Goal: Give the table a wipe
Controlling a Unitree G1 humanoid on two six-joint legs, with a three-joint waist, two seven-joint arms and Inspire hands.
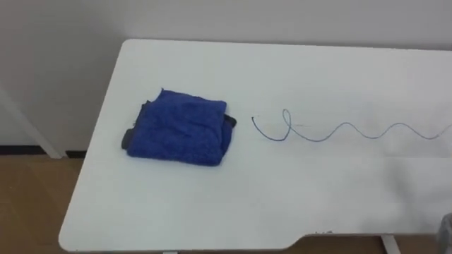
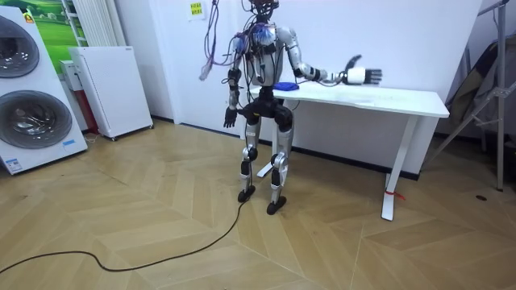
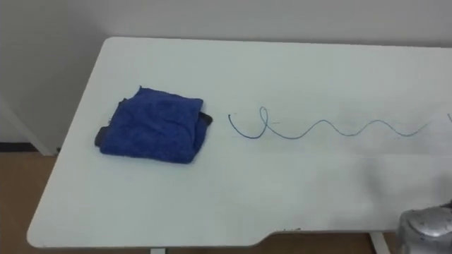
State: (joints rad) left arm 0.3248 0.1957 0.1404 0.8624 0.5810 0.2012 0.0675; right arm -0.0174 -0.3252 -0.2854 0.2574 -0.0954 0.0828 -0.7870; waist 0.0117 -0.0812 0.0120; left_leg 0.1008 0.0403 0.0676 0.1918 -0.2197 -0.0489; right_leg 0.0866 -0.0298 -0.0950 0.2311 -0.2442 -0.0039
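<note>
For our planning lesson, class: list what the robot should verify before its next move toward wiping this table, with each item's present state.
1. The cloth lies on the table: ok.
2. The pen line is in sight, right of the cloth: ok.
3. The right robot hand is open above the table: ok.
4. The cloth is gripped: not ok.
5. The left robot hand, hanging at its side, is ready: cannot tell.

An indoor test room furnished like a home utility space. 2 stacked front-loading washing machines (image 2: 32,121) stand at the far left, with a low white appliance (image 2: 113,93) beside them. Herringbone wood floor (image 2: 161,242), plain white walls, and a white table (image 2: 403,103) at the right.
</note>
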